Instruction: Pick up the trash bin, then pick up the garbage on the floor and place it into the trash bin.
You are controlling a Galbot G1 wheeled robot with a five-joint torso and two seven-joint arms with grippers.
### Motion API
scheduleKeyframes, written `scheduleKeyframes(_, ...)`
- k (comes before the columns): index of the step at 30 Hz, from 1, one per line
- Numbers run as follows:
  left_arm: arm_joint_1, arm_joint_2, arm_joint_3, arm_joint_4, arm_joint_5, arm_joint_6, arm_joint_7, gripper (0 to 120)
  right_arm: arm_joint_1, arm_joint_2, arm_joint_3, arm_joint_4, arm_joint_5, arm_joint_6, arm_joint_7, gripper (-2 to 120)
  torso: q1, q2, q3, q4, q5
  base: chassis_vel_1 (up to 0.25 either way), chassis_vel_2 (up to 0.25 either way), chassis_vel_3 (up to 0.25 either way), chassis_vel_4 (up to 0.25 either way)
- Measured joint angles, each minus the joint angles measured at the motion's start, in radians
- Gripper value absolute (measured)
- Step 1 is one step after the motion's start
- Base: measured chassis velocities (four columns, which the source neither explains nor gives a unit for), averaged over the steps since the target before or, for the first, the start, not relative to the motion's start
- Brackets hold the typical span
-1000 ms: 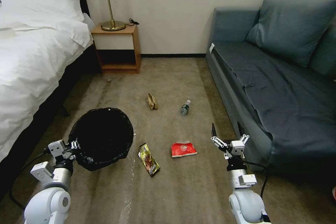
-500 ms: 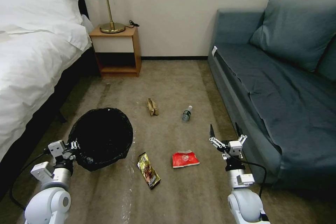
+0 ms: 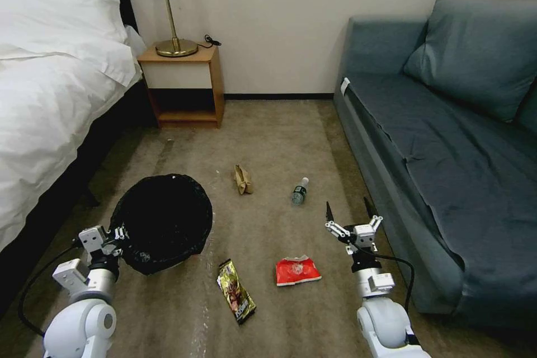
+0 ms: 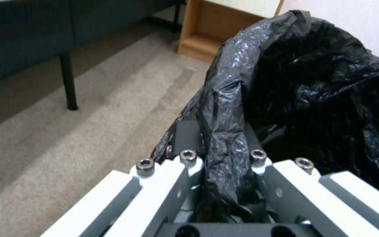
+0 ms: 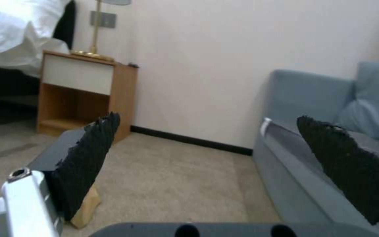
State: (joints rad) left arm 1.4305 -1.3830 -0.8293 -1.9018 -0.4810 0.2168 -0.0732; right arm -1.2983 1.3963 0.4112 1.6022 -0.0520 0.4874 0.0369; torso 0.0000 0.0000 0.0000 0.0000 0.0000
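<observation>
The trash bin, lined with a crinkly black bag, is at my front left, and my left gripper is shut on its near rim. The left wrist view shows the bag-covered rim pinched in the left gripper. The garbage lies on the carpet: a red packet, a gold-and-dark wrapper, a tan paper bag and a small clear bottle. My right gripper hangs open and holds nothing, right of the red packet. Its wrist view shows the right gripper facing the wall, with the paper bag low beside one finger.
A bed with white bedding runs along the left. A wooden nightstand with a brass lamp stands at the back wall. A blue-grey sofa lines the right, close to my right arm. Open carpet lies between them.
The whole picture has shifted, so the camera moved: the litter now sits lower in view. My right gripper has drifted a little to the left, still open. The left gripper keeps its hold on the bin.
</observation>
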Motion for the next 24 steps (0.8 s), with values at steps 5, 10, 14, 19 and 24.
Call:
scheduleKeyframes(5,-0.026,0.0,0.002,0.037,0.004,0.003,-0.001,4,0.065,-0.06,-0.06,-0.08,-0.014,0.015,-0.006,100,0.0,0.0,0.0,0.0002,0.0002,-0.051,0.03,0.035,-0.036)
scheduleKeyframes(10,-0.057,0.003,0.014,0.077,0.011,0.006,-0.002,4,0.114,-0.145,-0.12,-0.157,-0.011,0.014,-0.124,100,0.0,0.0,0.0,-0.0003,0.0001,0.0,0.0,0.0,0.0)
scheduleKeyframes(14,-0.063,-0.001,0.017,0.095,0.02,0.007,-0.001,4,0.186,-0.242,-0.199,-0.23,-0.003,0.023,-0.256,100,0.0,0.0,0.0,0.0002,0.0,0.0,0.0,0.0,0.0)
scheduleKeyframes(19,-0.066,-0.014,0.02,0.105,0.035,0.007,0.0,4,0.28,-0.321,-0.298,-0.346,0.005,0.032,-0.376,100,0.0,0.0,0.0,0.0,0.0,0.0,0.0,0.0,0.0)
scheduleKeyframes(24,-0.062,-0.03,0.02,0.091,0.046,0.007,0.0,4,0.409,-0.34,-0.403,-0.55,-0.028,0.077,-0.536,100,0.0,0.0,0.0,-0.0001,0.0002,0.0,0.0,0.0,0.0)
